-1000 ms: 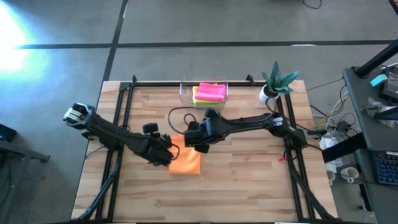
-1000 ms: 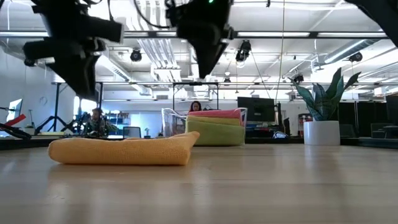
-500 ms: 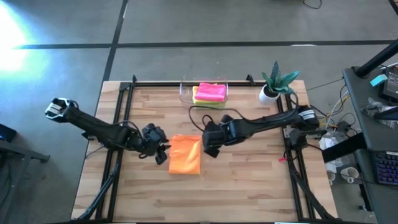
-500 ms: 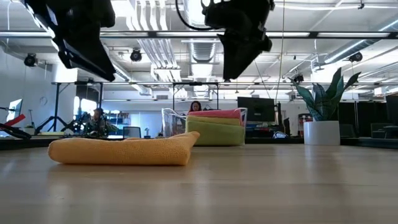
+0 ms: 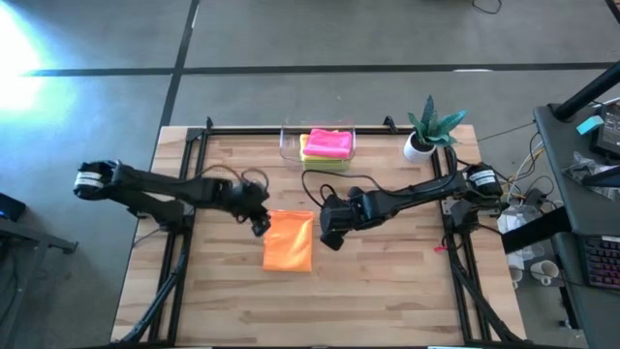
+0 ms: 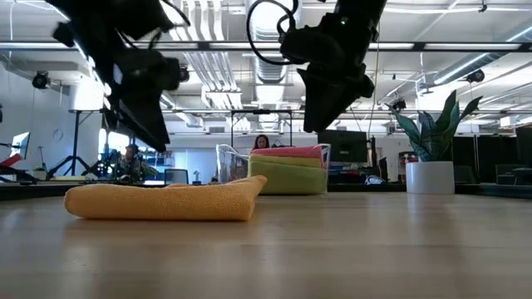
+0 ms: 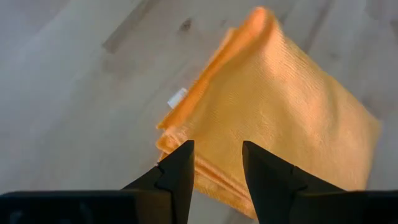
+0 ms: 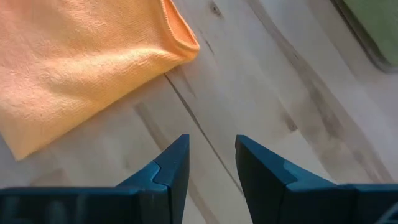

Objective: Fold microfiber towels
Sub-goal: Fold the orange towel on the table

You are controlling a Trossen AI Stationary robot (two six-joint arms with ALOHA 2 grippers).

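The bench point(image 5: 387, 281) has a light wood plank top edged by a dark frame. A folded orange towel point(image 5: 289, 241) lies flat near its centre. At the far edge stands a clear plastic bin point(image 5: 288, 145) holding a stack of folded towels, pink point(image 5: 328, 142) on top with lime green under it. A potted plant point(image 5: 427, 129) in a white pot stands at the far right corner.

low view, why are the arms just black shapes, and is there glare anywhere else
Low view: the grippers hang against bright ceiling lights, so they read as silhouettes, while the orange towel is evenly lit. High view: strong glare washes out the floor at the upper left; the table shows none.
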